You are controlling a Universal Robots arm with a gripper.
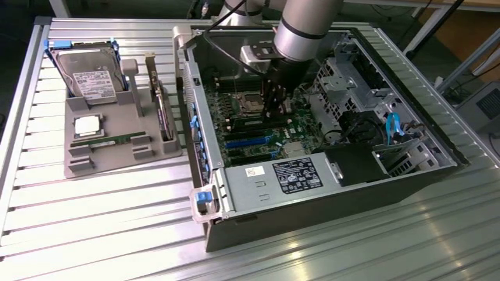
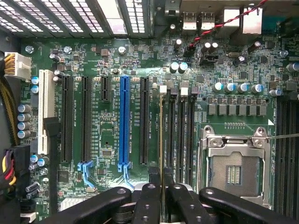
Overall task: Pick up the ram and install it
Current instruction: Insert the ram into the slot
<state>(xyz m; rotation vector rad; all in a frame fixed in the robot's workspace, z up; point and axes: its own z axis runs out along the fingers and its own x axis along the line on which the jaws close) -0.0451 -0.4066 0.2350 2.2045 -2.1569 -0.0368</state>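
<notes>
The ram (image 2: 161,140) shows edge-on in the wrist view as a thin upright strip, held over the motherboard (image 2: 107,116) beside the black memory slots (image 2: 180,135). My gripper (image 2: 161,198) is shut on it, with a black finger on each side. In the exterior view the gripper (image 1: 275,111) reaches down inside the open computer case (image 1: 312,175), next to the CPU socket (image 1: 252,103). The ram's lower edge and its contact with any slot are hidden. A second, similar green stick (image 1: 109,140) lies on the grey holder (image 1: 86,167) at the exterior view's left.
The holder also carries a hard drive (image 1: 88,79), a square silver CPU chip (image 1: 88,126) and an upright expansion card (image 1: 160,111). Inside the case are a blue slot (image 2: 124,121), the empty CPU socket (image 2: 236,170), drive cages (image 1: 343,73) and cables (image 1: 394,129).
</notes>
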